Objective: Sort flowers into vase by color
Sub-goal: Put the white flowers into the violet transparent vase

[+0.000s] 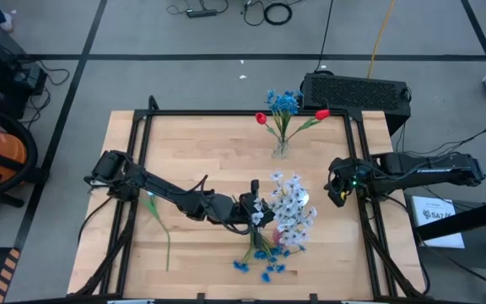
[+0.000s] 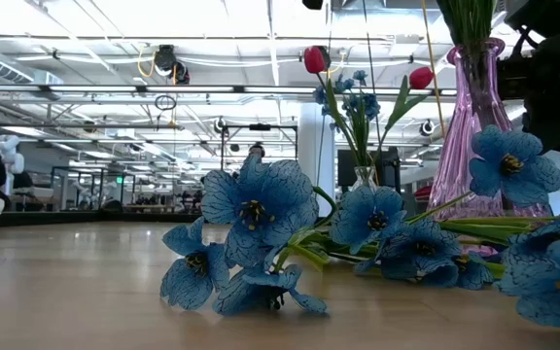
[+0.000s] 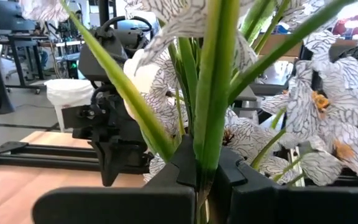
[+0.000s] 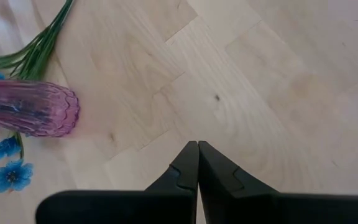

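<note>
A pale lavender-white flower bunch (image 1: 289, 207) stands mid-table with its stems (image 2: 470, 19) in a pink vase (image 2: 474, 126). My left gripper (image 1: 256, 211) is shut on those stems. Blue flowers (image 1: 260, 262) lie flat on the table in front of the vase, toward the near edge. A clear vase (image 1: 281, 148) near the far edge holds blue blossoms and two red tulips (image 2: 314, 60). My right gripper (image 1: 340, 190) hovers to the right of the bunch, shut and touching nothing. In the right wrist view its fingers (image 4: 197, 165) point down at bare wood, with the pink vase (image 4: 30, 109) beside them. My left gripper pinches the green stems (image 3: 205, 155) of the lavender-white bunch between its two fingers, below the blossoms. It reaches in about level from the table's left, fingers across the stems. The stems stand upright, and the blossoms (image 3: 328, 106) spread out beyond the fingers.
A single green-stemmed flower (image 1: 163, 232) lies on the table beside the left arm. A black box (image 1: 357, 89) sits past the far edge. A dark metal frame (image 1: 226, 112) runs along the table's far and side edges. Bare wood (image 1: 201, 152) lies between the two vases.
</note>
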{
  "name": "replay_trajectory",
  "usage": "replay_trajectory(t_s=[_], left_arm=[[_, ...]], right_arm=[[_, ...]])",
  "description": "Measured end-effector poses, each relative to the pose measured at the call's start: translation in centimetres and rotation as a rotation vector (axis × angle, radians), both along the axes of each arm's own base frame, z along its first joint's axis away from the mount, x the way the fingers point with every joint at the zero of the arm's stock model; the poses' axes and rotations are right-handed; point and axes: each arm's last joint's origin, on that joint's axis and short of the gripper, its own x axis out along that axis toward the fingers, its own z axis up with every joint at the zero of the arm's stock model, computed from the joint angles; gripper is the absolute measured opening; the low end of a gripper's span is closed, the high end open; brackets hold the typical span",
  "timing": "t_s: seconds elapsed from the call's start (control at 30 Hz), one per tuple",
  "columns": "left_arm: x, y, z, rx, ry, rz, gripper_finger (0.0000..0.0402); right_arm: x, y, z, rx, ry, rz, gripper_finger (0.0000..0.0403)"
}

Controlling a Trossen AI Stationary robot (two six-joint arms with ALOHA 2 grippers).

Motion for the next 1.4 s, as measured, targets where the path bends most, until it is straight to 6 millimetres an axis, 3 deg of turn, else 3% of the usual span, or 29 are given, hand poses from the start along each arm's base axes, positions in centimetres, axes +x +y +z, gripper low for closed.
replay_trajectory(t_s=[0.43,1.4], left_arm=[[0.0,-0.1,-0.3,0.088,0.033,-0.022,0.0009],[0.0,-1.0,-1.7,0.085,0.105,-0.05,0.0008]], right_arm=[[0.0,0.0,0.0,0.029,0.0,-0.04,0.0],[0.0,0.0,0.0,0.017,0.0,-0.023,0.0]])
